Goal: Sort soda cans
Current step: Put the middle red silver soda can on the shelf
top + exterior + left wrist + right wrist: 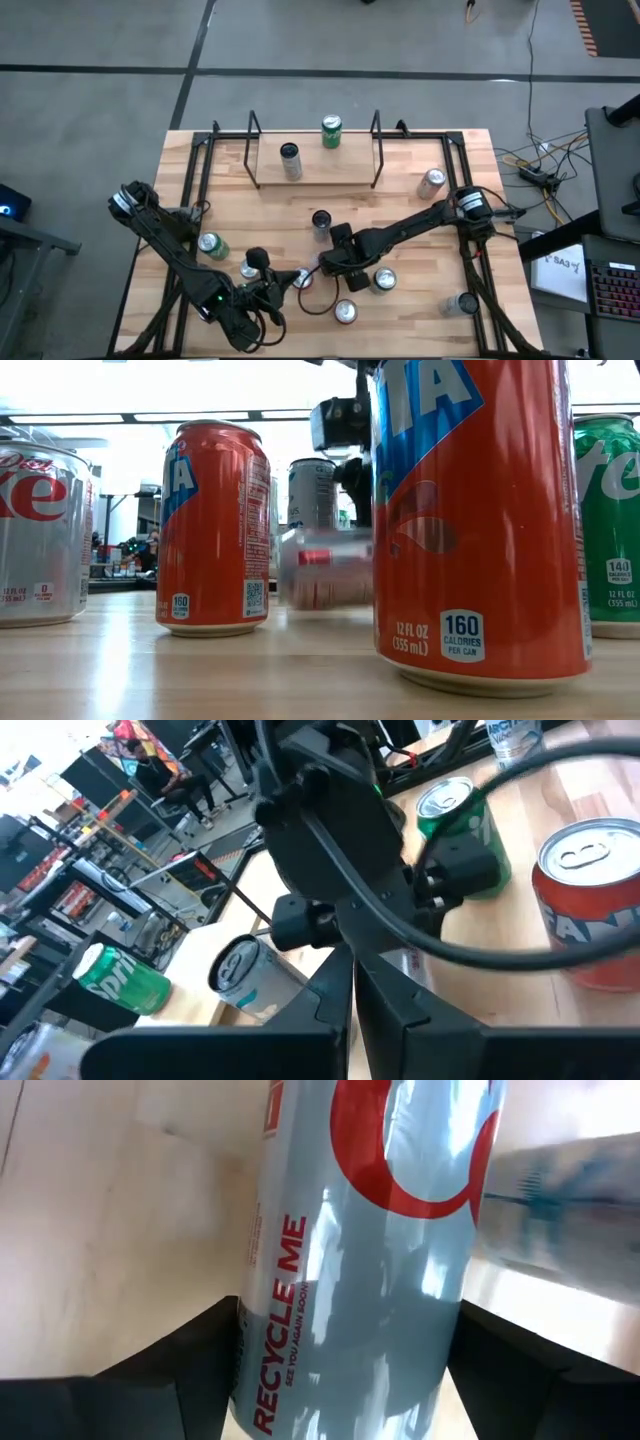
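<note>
A silver soda can with red lettering (pixel 350 1260) lies on its side near the table's middle front (pixel 303 278). My right gripper (pixel 340 1370) comes down over it from the right, one finger on each side of its body. My left gripper (pixel 285 284) is shut on nothing, just left of that can, and points toward it. From the left wrist view, the can's silver top (pixel 238 965) faces my left gripper (pixel 352 1010). In the low view the can (pixel 325 568) is a blur behind two upright orange cans (pixel 212 525). My right gripper has the silver can's round body (pixel 262 1380) between its two fingers (pixel 190 1360), one on each long side. The fingers slant steeply down from above and run across the can's length. The can lies level at table height; I cannot tell whether it rests on the wood.
A black-framed rack (pixel 312 180) at the far edge holds a green can (pixel 331 131) and a dark one (pixel 290 160). An upright can (pixel 320 222) stands just beyond the grippers. More cans stand at the left (pixel 212 245), the near middle (pixel 345 312) (pixel 383 280) and the right (pixel 433 180) (pixel 462 303).
</note>
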